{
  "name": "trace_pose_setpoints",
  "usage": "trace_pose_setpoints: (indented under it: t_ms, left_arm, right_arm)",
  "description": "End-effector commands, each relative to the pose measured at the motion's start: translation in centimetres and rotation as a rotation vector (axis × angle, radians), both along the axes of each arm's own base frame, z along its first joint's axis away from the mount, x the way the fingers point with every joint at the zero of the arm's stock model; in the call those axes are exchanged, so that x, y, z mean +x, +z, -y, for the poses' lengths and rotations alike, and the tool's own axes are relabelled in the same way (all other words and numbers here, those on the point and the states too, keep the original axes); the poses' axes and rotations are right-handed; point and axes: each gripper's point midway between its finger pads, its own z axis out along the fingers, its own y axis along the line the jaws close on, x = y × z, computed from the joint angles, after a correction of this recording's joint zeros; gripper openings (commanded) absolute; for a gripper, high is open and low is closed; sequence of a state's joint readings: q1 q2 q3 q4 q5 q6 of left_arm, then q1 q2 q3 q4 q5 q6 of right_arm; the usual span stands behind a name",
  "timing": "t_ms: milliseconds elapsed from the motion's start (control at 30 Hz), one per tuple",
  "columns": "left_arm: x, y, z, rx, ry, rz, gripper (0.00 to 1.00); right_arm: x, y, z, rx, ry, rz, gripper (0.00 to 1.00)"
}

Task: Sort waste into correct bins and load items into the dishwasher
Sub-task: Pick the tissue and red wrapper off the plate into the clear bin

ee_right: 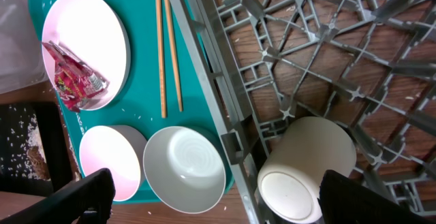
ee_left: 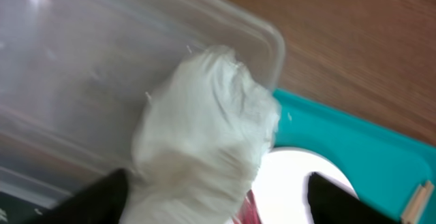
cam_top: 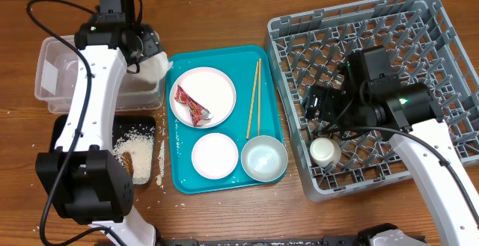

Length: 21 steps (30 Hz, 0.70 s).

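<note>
The crumpled white tissue [cam_top: 155,67] [ee_left: 204,135] sits between my left gripper's [cam_top: 146,51] [ee_left: 218,200] spread fingers at the far right corner of the clear tub [cam_top: 52,59] [ee_left: 82,60]; it touches one finger, with a gap to the other. The red wrapper [cam_top: 191,105] [ee_right: 73,81] lies on the white plate [cam_top: 213,85] [ee_right: 95,33]. Chopsticks [cam_top: 254,96] [ee_right: 167,54], a white bowl [cam_top: 215,155] [ee_right: 109,159] and a pale grey bowl [cam_top: 264,158] [ee_right: 184,169] are on the teal tray [cam_top: 224,54]. My right gripper [cam_top: 310,104] [ee_right: 211,197] is open and empty over the grey dish rack [cam_top: 419,14] [ee_right: 327,47], where the white cup [cam_top: 323,151] [ee_right: 306,169] lies on its side.
The black tray [cam_top: 146,123] [ee_right: 20,135] in front of the clear tub holds a pile of white rice grains [cam_top: 135,156]. Loose grains [cam_top: 159,167] lie on the wooden table between it and the teal tray. The left arm's body hides part of both bins.
</note>
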State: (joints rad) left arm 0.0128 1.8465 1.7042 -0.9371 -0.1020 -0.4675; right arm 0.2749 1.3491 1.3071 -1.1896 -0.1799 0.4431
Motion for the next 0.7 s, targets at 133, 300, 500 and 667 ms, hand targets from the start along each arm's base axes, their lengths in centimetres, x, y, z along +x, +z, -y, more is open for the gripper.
trace_pose_setpoints:
  t_ms: [133,300,500,667]
  left_arm:
    - [-1.4,-1.1,6.2,0.0,-0.254,-0.077,0.89]
    - [-3.7,-2.8,9.6,0.099,-0.376,-0.179,0.88]
    - [-11.2,-11.3,10.5,0.028,-0.079,-0.423,0.81]
    - [-11.6,-15.8,11.5,-0.041,-0.129,-0.385,0.45]
  right_arm:
    - [0.4,1.5,-0.2,0.018,0.006,0.053,0.98]
    - [0.4,1.5,-0.2,0.018,0.006,0.054,0.99]
    - [0.3,1.5,-0.2,0.017,0.006,0.05,0.99]
    - [0.3,1.5,-0.2,0.017,0.006,0.051,0.99]
